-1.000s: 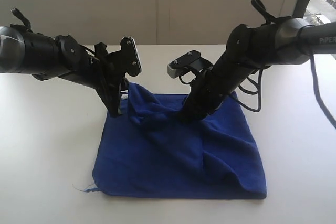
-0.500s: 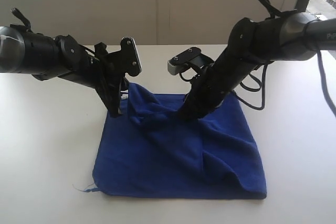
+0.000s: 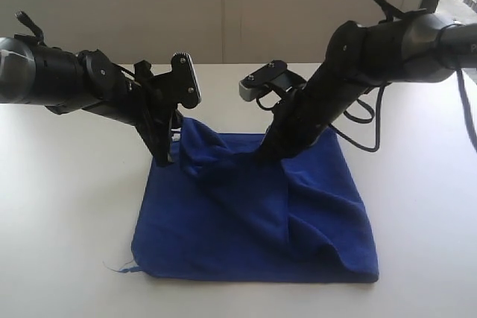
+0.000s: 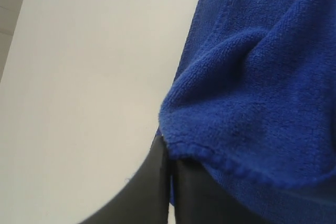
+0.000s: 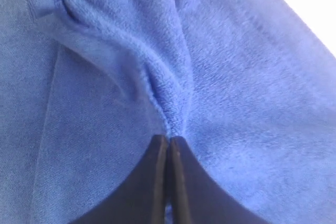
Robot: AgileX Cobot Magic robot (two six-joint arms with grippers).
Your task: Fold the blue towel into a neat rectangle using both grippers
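Note:
The blue towel lies doubled on the white table, rumpled along its far edge, with a ridge running down its middle. My left gripper is at the towel's far left corner, shut on a raised fold of the cloth. In the left wrist view a hem of the towel drapes over the closed left gripper. My right gripper is at the middle of the far edge. The right wrist view shows this gripper shut, with a pinched ridge of towel rising from its tips.
Bare white table surrounds the towel on all sides. A blue thread pokes out at the towel's near left corner. A wall stands behind the table, and a black cable hangs from the right arm.
The right arm has shifted slightly up, drawing its pinch of cloth tighter. The left arm has not moved.

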